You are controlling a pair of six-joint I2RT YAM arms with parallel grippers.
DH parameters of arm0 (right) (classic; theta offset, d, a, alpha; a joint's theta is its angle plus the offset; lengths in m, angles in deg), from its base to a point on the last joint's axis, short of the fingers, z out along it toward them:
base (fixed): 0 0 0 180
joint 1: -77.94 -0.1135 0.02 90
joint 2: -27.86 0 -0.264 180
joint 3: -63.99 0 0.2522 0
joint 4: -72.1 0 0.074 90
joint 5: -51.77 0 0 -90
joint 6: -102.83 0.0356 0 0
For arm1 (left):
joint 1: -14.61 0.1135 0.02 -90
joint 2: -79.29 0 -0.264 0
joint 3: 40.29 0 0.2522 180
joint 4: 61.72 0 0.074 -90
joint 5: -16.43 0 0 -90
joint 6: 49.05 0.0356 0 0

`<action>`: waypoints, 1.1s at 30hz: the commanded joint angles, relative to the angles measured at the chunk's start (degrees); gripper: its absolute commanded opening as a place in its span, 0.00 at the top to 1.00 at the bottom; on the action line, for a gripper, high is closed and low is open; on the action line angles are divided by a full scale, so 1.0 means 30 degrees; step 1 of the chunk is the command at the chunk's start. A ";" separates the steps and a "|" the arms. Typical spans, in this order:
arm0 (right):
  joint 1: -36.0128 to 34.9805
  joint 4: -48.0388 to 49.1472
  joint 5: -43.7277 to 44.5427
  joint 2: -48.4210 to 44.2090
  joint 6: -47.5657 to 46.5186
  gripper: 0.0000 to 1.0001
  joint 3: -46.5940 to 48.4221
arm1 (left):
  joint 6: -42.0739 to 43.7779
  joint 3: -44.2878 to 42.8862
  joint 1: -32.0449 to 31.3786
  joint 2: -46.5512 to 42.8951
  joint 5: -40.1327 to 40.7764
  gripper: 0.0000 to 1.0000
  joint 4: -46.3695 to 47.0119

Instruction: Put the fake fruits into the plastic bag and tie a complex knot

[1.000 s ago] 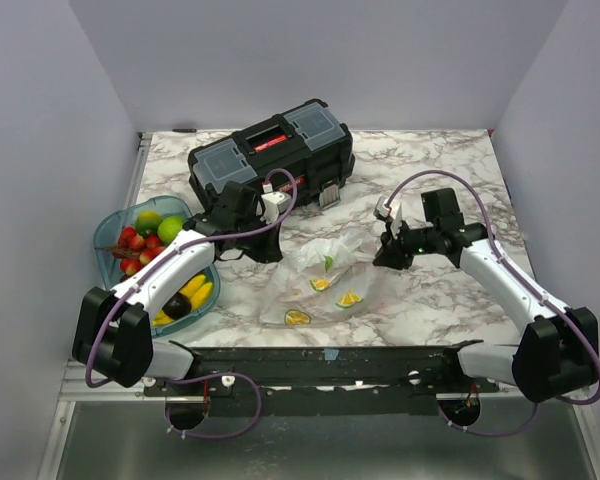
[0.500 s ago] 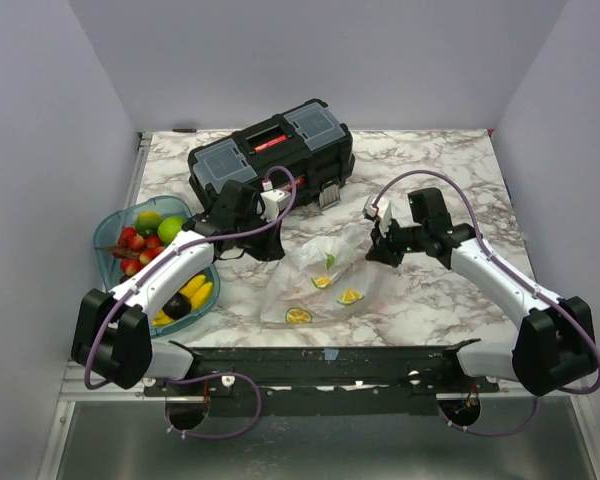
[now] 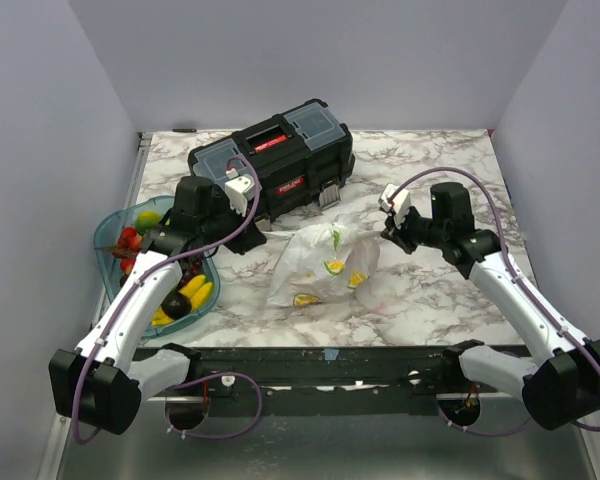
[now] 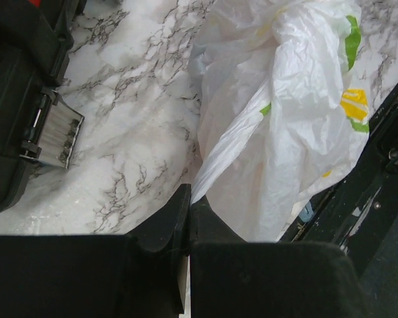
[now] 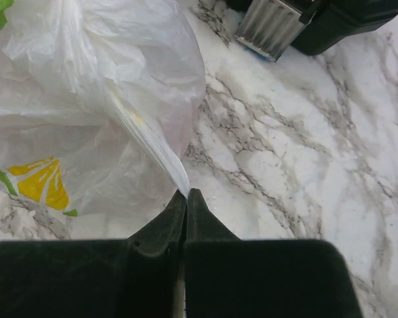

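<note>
The plastic bag (image 3: pixel 322 265) lies bunched at the table's middle, whitish, with yellow and green marks; I cannot tell whether these are print or contents. My left gripper (image 3: pixel 255 238) is shut on a strip of the bag stretched taut from its left side, clear in the left wrist view (image 4: pixel 189 199), where the bag (image 4: pixel 285 119) fills the right. My right gripper (image 3: pixel 390 233) is shut on a taut strip from the bag's right side, as the right wrist view (image 5: pixel 187 193) shows beside the bag (image 5: pixel 86 99). Fake fruits (image 3: pixel 138 240), red, green, yellow and dark, sit in the teal tray (image 3: pixel 108 232) at left.
A black toolbox (image 3: pixel 275 155) with grey-blue lids stands behind the bag; its metal latch shows in both wrist views (image 4: pixel 53 132) (image 5: pixel 272 26). The black front rail (image 4: pixel 385 159) runs along the table's near edge. Grey walls close in the table on three sides.
Both grippers have pulled apart, the left one back and to the left, the right one to the right. The bag has gone from lying flat to bunched up, its two held strips stretched taut.
</note>
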 commanded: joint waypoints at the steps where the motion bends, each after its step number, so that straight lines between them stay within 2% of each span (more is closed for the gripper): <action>1: 0.1948 -0.1490 0.3017 -0.0165 -0.1987 0.99 -0.0285 | 0.2927 -0.0081 0.1520 -0.0828 0.1240 1.00 -0.1559; 6: 0.4832 -0.0456 0.2745 0.0885 -0.4146 0.99 -0.2286 | 0.5218 0.1835 0.2669 -0.0382 0.2696 1.00 -0.1555; 12: 0.5189 0.0237 0.1642 0.1526 -0.5013 0.99 -0.4418 | 0.6862 0.3784 0.1596 0.0150 0.3247 1.00 -0.0605; 17: 0.5142 -0.1052 0.0020 0.1719 -0.4906 0.99 -0.3354 | 0.6576 0.3772 -0.0414 0.0624 0.3195 1.00 -0.0324; 21: 0.5120 -0.3511 -0.2261 0.1979 -0.5324 0.99 -0.1518 | 0.5976 0.3123 -0.1059 0.1064 0.2279 1.00 -0.0476; 23: 0.5131 -0.4257 -0.2998 0.2106 -0.5560 0.81 -0.0986 | 0.5802 0.2855 -0.1098 0.1087 0.1667 1.00 -0.0509; 24: 0.5131 -0.4496 -0.3373 0.2157 -0.5772 0.63 -0.0787 | 0.5802 0.2724 -0.1153 0.1063 0.1457 0.99 -0.0539; 25: 0.5134 -0.4495 -0.3564 0.2166 -0.5800 0.47 -0.0713 | 0.5824 0.2534 -0.1203 0.1062 0.1391 0.92 -0.0546; 26: 0.5141 -0.4491 -0.3813 0.2174 -0.5917 0.40 -0.0669 | 0.5946 0.2314 -0.1242 0.1062 0.1164 0.85 -0.0717; 28: 0.5016 -0.4539 -0.4084 0.2376 -0.6255 0.31 -0.0562 | 0.6300 0.1934 -0.1412 0.1128 0.0664 0.70 -0.1024; 30: 0.4761 -0.4710 -0.4232 0.2755 -0.6605 0.28 -0.0391 | 0.6886 0.1654 -0.1833 0.1207 0.0684 0.57 -0.1171; 33: 0.4176 -0.4878 -0.4348 0.3304 -0.6795 0.27 -0.0092 | 0.7996 0.1440 -0.2833 0.1410 0.1305 0.48 -0.1320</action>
